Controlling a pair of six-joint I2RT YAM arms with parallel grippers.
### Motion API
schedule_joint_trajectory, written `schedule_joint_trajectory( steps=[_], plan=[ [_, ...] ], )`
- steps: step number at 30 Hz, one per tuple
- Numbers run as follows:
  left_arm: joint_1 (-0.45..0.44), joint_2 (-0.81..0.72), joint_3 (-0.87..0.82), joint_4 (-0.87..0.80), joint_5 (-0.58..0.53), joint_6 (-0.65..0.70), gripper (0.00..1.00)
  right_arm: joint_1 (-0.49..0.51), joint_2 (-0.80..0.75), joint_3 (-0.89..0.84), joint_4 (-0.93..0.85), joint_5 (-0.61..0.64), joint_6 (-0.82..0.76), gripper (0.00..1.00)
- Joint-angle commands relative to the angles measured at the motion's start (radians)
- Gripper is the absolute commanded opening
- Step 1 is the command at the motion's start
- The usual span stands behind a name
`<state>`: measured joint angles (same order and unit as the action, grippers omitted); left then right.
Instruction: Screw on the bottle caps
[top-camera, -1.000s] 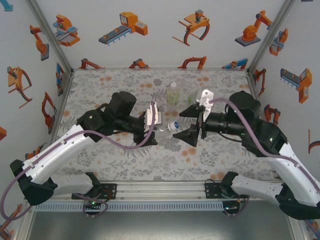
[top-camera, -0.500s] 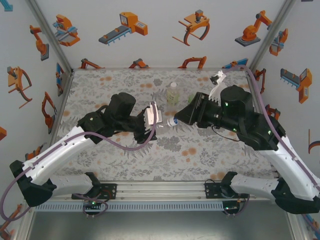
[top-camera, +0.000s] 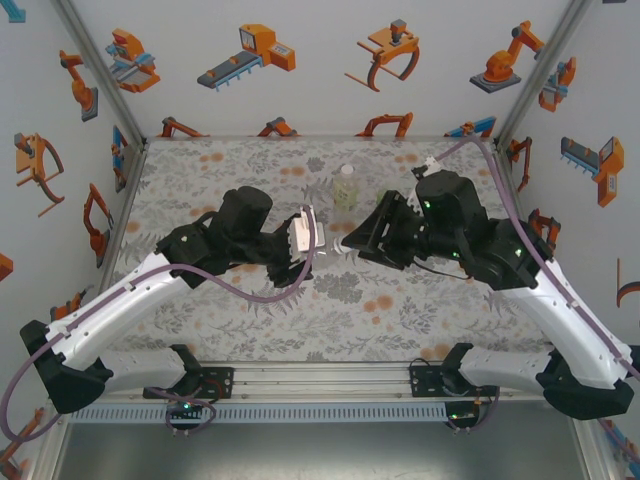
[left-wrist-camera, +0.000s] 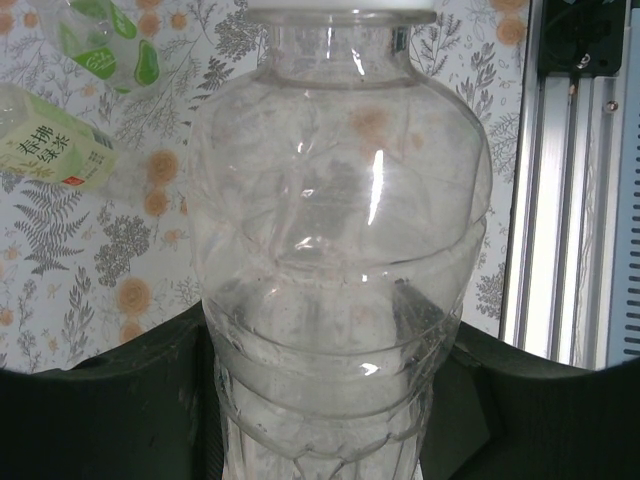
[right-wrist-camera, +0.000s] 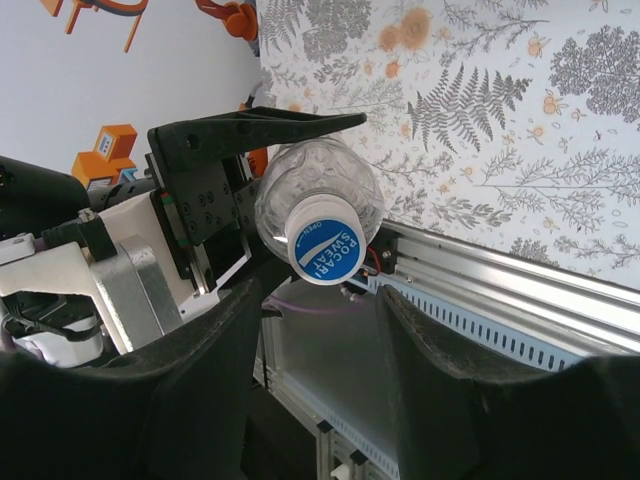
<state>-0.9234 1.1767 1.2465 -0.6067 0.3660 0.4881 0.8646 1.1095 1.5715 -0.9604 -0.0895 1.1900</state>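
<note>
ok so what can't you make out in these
- top external: the cap and the neck of the bottle, covered by the right gripper
- left wrist: bottle base cut off by the bottom edge; pads of the left gripper behind the bottle
- left wrist: green-label bottle and yellow-label bottle, cut by the top-left edges
- right wrist: how far the cap is threaded; it faces the camera

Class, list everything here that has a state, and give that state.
clear bottle: held sideways.
left gripper: shut on the clear bottle.
cap: on that bottle's neck; tightness unclear.
right gripper: open, jaws either side of the cap.
labelled bottle: upright on the mat.
</note>
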Motion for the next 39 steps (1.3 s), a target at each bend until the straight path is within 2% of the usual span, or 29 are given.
schedule_joint_trajectory(
  steps=[1, 15, 26, 31, 35, 37, 39],
  plan=[
    [-0.003, -0.027, -0.015, -0.011, 0.011, 0.020, 0.00, -0.010, 0.007, -0.010, 0.015, -0.018, 0.038, 0.47],
    [-0.004, -0.056, -0.031, -0.014, 0.049, 0.018, 0.00, -0.049, 0.040, -0.041, 0.071, -0.084, 0.051, 0.41],
    [-0.005, -0.052, -0.016, -0.006, 0.050, 0.000, 0.00, -0.053, 0.033, -0.068, 0.121, -0.127, 0.017, 0.24],
    [-0.005, -0.050, -0.006, 0.007, 0.061, -0.008, 0.00, -0.053, 0.006, -0.098, 0.257, -0.165, -0.181, 0.19],
    [-0.005, -0.055, -0.004, 0.022, 0.074, -0.011, 0.00, -0.053, 0.002, -0.096, 0.285, -0.185, -0.476, 0.10],
    [-0.005, -0.055, -0.001, 0.029, 0.088, -0.015, 0.00, -0.053, 0.003, -0.110, 0.328, -0.243, -0.629, 0.07],
    [-0.005, -0.052, 0.012, 0.016, 0.116, -0.011, 0.00, -0.053, 0.011, -0.114, 0.375, -0.372, -0.845, 0.06]
  ],
)
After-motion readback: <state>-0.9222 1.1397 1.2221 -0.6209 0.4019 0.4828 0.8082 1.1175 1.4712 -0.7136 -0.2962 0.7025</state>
